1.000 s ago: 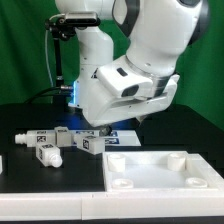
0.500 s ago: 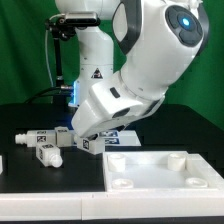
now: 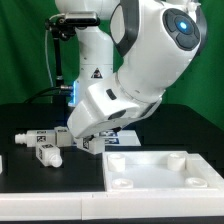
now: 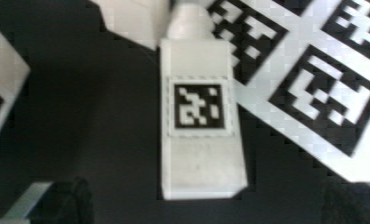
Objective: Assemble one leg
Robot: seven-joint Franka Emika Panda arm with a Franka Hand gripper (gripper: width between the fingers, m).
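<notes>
Directly under the wrist camera, the leg (image 4: 203,110) lies flat on the black table (image 4: 111,150), its length running straight through the middle of the wrist view, with one black-and-white tag facing up about halfway along it. Its narrower tip points towards the marker board (image 4: 324,75), whose large tags lie just beside the leg. The leg's side seems to run close to the board's edge, though the blur makes it hard to say whether they touch. The gripper (image 4: 208,208) hangs over the leg's blunt end with its jaws spread wide, clear of both sides of the post, and it holds nothing. One dark finger (image 4: 54,202) shows plainly, while the other is only a dim shape at the frame's edge. In the exterior view the arm (image 3: 140,70) leans down over this spot and hides most of it, so only a tagged white piece (image 3: 92,144) peeps out below the hand. Towards the exterior view's left, a second post (image 3: 38,137) lies farther back on the table and a third post (image 3: 48,154) lies nearer the camera, both apart from the gripper. At the front, on the exterior view's right, sits the wide white panel (image 3: 160,168) with round holes
</notes>
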